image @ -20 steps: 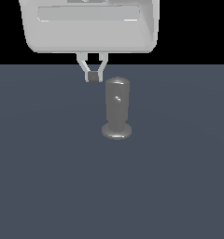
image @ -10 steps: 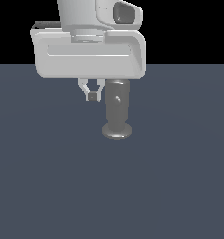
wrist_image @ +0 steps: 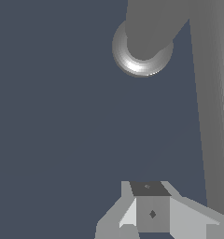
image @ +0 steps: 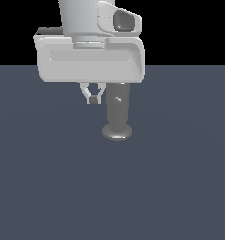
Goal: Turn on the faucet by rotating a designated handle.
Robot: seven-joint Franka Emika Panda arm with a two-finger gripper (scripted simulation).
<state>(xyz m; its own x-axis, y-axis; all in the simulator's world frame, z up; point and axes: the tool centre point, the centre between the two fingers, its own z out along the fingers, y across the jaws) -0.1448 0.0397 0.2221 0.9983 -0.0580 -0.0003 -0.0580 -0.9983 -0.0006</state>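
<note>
Hovering just beside faucet (image: 117,112) on exterior view's left: gripper (image: 93,99), fingers clenched together, empty, handle (wrist_image: 212,107) alongside.

You are looking at a simulated test scene, not a real room: a flat, uniform slate-blue floor (image: 48,187) runs to a straight horizon under a plain black backdrop (image: 189,28), with no walls, furniture or texture anywhere. Everything you see is rendered in smooth, untextured greys and whites, from the blocky white gripper (image: 93,96) to the lone grey faucet (image: 117,115) standing on the bare ground. In the wrist view you get the same featureless blue surface (wrist_image: 53,116) under that faucet (wrist_image: 143,46).
</note>
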